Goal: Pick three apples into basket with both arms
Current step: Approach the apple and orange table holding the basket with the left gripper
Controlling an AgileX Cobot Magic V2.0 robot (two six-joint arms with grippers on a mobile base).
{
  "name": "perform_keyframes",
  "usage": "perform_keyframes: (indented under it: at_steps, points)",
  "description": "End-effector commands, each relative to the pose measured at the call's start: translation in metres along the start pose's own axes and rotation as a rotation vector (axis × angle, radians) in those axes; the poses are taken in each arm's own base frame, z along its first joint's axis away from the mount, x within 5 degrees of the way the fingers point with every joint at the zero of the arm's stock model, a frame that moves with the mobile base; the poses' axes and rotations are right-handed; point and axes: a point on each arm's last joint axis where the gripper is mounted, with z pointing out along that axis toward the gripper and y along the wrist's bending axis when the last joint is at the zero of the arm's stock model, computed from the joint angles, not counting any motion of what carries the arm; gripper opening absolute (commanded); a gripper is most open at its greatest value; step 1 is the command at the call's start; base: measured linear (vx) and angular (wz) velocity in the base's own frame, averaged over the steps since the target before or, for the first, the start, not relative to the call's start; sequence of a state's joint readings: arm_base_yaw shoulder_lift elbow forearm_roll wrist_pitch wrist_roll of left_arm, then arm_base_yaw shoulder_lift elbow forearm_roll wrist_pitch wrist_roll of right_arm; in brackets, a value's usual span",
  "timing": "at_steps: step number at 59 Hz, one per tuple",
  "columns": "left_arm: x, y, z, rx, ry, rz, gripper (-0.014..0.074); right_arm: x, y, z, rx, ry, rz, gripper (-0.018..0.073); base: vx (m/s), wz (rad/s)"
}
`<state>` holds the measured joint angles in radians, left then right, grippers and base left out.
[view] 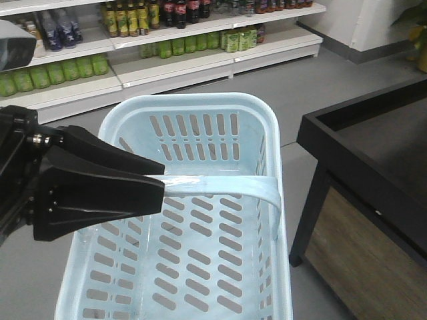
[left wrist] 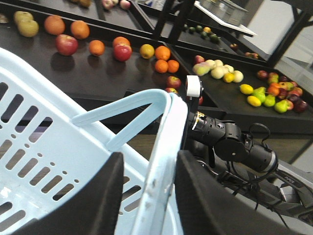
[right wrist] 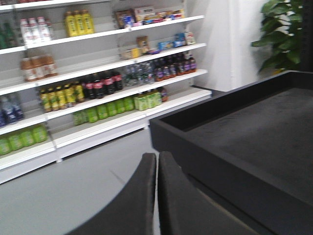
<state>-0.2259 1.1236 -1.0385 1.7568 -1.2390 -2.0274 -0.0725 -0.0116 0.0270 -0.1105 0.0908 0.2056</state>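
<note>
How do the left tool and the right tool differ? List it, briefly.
The left tool is shut on the handle of the basket, one finger on each side; the right tool is shut on nothing, its fingers nearly touching. The left tool's camera looks toward fruit displays; the right tool's faces drink shelves. Both have wide black fingers.

Basket (view: 200, 101) near end cut off at bottom edge; shelf bottles (right wrist: 102, 84) blurred, labels unreadable.

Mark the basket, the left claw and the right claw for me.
basket (view: 193, 100), front-facing view, far rim.
left claw (left wrist: 149, 164), left wrist view, midway between its fingertips.
right claw (right wrist: 157, 157), right wrist view, midway between its fingertips.
</note>
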Motion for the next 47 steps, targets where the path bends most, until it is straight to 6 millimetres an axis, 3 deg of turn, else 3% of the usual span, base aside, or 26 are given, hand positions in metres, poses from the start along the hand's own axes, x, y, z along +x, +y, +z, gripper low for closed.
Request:
perform_keyframes:
  at_steps: [1, 47]
  points:
    - [-0.0004, -0.0178, -0.0032, 0.11, 0.061, 0.051, -0.0006, -0.0028, 0.001, -0.0005, -0.015, -0.071, -0.017, -0.0004, 0.12, -0.46]
    - [-0.0004, -0.0178, -0.0032, 0.11, 0.061, 0.051, -0.0006, -0.0028, 0.001, -0.0005, -0.015, -0.071, -0.017, -0.0004, 0.11, -0.43]
